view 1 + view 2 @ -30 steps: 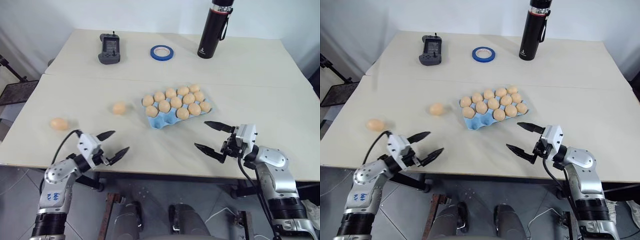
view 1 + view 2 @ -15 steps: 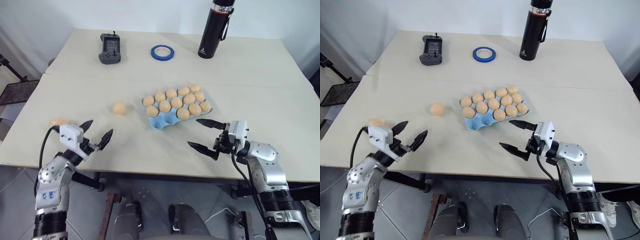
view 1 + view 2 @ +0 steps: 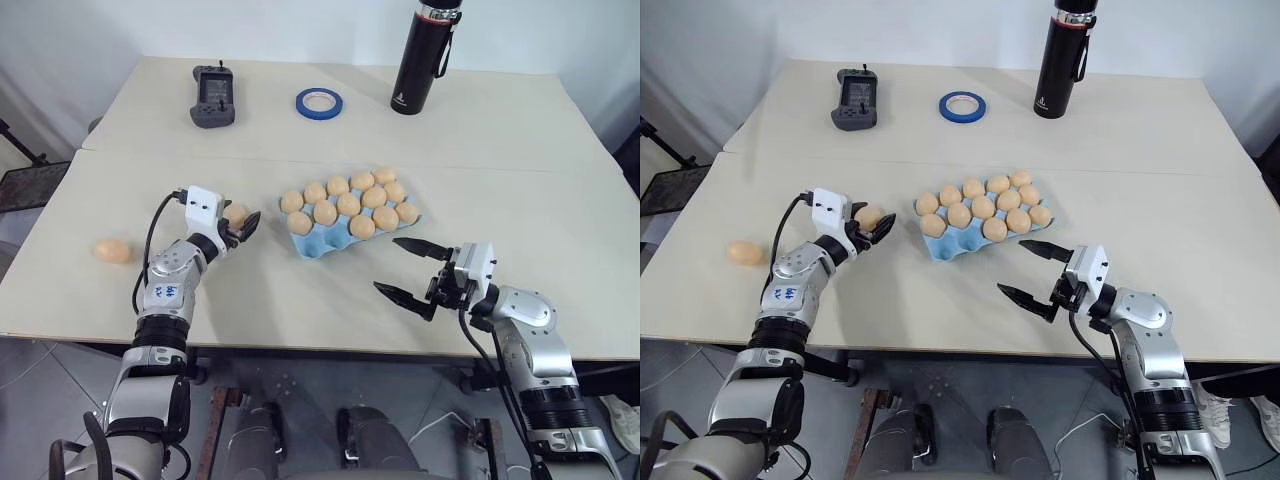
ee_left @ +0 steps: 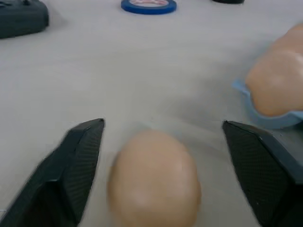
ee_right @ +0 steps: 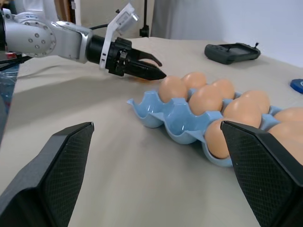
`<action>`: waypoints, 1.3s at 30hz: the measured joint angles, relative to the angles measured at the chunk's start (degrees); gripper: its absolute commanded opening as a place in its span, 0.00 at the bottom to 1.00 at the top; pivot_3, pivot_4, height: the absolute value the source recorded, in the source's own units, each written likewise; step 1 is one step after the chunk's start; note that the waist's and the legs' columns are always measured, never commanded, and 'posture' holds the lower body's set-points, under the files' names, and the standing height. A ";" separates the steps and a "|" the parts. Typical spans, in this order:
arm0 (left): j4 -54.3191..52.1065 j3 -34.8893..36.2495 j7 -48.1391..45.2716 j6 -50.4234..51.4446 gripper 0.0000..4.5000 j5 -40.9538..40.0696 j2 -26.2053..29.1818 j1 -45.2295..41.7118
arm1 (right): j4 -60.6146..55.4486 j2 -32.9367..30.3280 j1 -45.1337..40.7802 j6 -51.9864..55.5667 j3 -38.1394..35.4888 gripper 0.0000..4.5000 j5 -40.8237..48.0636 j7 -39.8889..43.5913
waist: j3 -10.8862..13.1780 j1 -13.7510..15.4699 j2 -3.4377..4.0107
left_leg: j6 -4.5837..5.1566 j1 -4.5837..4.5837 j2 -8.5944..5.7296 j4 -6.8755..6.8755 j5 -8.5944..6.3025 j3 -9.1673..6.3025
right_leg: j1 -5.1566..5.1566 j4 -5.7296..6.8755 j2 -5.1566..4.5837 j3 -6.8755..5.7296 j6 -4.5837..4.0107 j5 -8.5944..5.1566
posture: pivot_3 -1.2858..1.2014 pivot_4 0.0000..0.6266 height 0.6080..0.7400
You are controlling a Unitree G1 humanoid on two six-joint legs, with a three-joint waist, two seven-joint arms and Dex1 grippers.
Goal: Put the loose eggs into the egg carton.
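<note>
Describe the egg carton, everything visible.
The egg carton is a light blue moulded tray without a lid, matte like pulp, with scalloped edges. It lies flat on the table near the middle, set at a slant. Tan-orange eggs fill most of its cups; the cups at the left end of the near edge, toward the robot, are empty, as the right wrist view shows. No gripper touches it: the left gripper is beside its left end, the right gripper in front.
</note>
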 measured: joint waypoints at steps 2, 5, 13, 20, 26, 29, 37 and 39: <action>0.28 -0.13 -1.04 -0.01 0.57 0.15 0.20 0.00 | -1.40 0.00 0.77 0.34 -0.01 1.00 0.00 -0.85 | 0.00 0.19 -0.01 | -0.16 0.00 0.00 0.01 -0.08 -0.02 | 0.00 0.02 -0.02 -0.02 0.00 0.00 | 0.52 0.24 1.00; -1.20 -0.93 -5.21 1.30 0.41 -0.09 0.74 0.25 | -1.96 0.00 1.13 0.51 -0.02 1.00 0.01 -1.79 | 0.01 0.21 -0.01 | -0.21 0.00 -0.03 0.02 -0.12 -0.01 | 0.02 0.02 -0.05 -0.02 0.00 0.00 | 0.52 0.24 1.00; -9.14 -7.59 -14.02 2.42 0.41 -0.60 -2.22 -6.14 | -2.15 0.03 1.34 0.62 -0.01 1.00 0.01 -2.58 | 0.01 0.96 -0.02 | -0.23 -0.01 -0.08 0.09 -0.11 -0.01 | 0.04 0.03 -0.06 -0.01 0.01 0.01 | 0.52 0.24 1.00; -5.48 -14.73 -23.11 -1.08 0.41 0.57 -7.52 -10.55 | -2.61 0.16 1.63 0.54 -0.03 1.00 -0.08 -3.79 | 0.01 1.11 -0.02 | -0.15 0.00 -0.06 0.09 -0.05 0.00 | 0.01 0.03 0.00 0.02 0.00 0.00 | 0.52 0.24 1.00; -1.34 -15.91 -25.16 -1.10 0.68 1.37 -7.88 -10.43 | -4.15 0.22 3.66 0.46 -0.33 1.00 -0.23 -6.12 | 0.02 0.64 -0.02 | -0.08 -0.02 -0.04 0.09 -0.02 -0.07 | 0.02 0.04 -0.02 0.00 0.00 0.00 | 0.52 0.24 1.00; -0.96 -15.91 -25.57 -1.10 0.88 1.46 -7.91 -10.40 | -5.02 0.27 4.41 0.46 -0.33 1.00 -0.24 -6.93 | 0.02 0.65 -0.03 | -0.08 -0.02 -0.06 0.11 -0.02 -0.06 | 0.03 0.04 -0.04 -0.01 0.00 0.00 | 0.52 0.24 1.00; -8.25 -12.99 -26.85 -1.88 0.99 -0.34 -4.44 -6.24 | -6.19 0.26 4.78 0.49 -0.33 1.00 -0.17 -7.39 | 0.01 -0.01 -0.02 | -0.08 -0.02 0.03 0.07 0.00 -0.05 | 0.02 0.06 0.02 -0.01 0.00 0.00 | 0.52 0.24 1.00; -12.89 -9.20 -26.56 -2.02 0.99 -2.57 -1.26 -3.34 | -6.16 0.25 4.56 0.54 -0.24 1.00 -0.08 -6.76 | 0.01 -0.19 -0.02 | -0.09 0.01 0.08 0.07 0.04 -0.05 | 0.02 0.10 0.08 0.00 -0.01 -0.01 | 0.52 0.24 1.00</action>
